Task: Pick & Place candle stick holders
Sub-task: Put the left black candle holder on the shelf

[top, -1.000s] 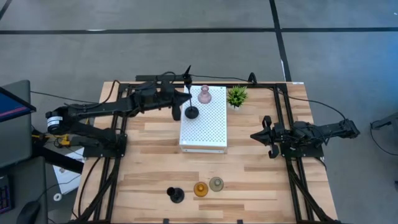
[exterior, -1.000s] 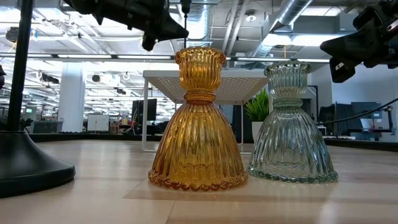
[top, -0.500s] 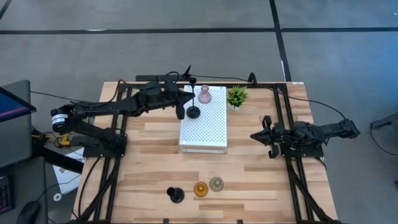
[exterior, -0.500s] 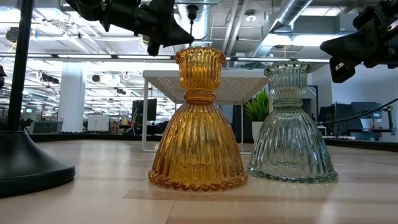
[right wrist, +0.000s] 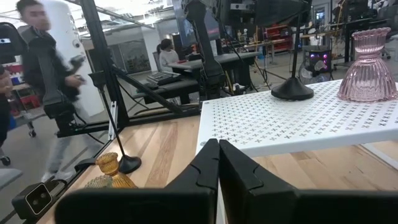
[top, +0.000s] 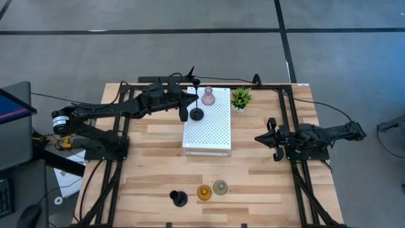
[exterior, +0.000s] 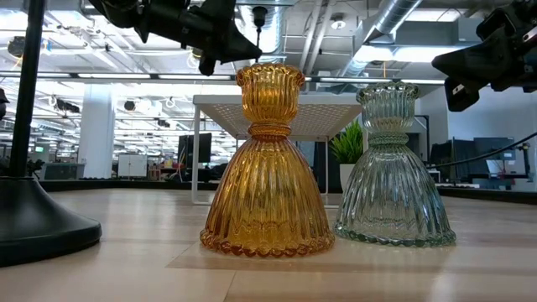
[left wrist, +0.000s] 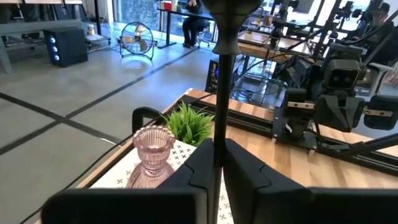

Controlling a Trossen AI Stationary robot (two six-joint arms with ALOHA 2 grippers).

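Left claw shifted slightly right, black holder's stem upright.

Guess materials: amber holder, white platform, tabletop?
Amber holder: likely glass, glossy, ribbed; light passes through it. White platform: probably painted metal, matte, with a regular grid of perforations. Tabletop: wood, butcher-block style; jointed strips with visible grain.

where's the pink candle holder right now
In the high view, the pink candle holder stands at the far end of the white perforated stand, between a black candle holder and the small plant.
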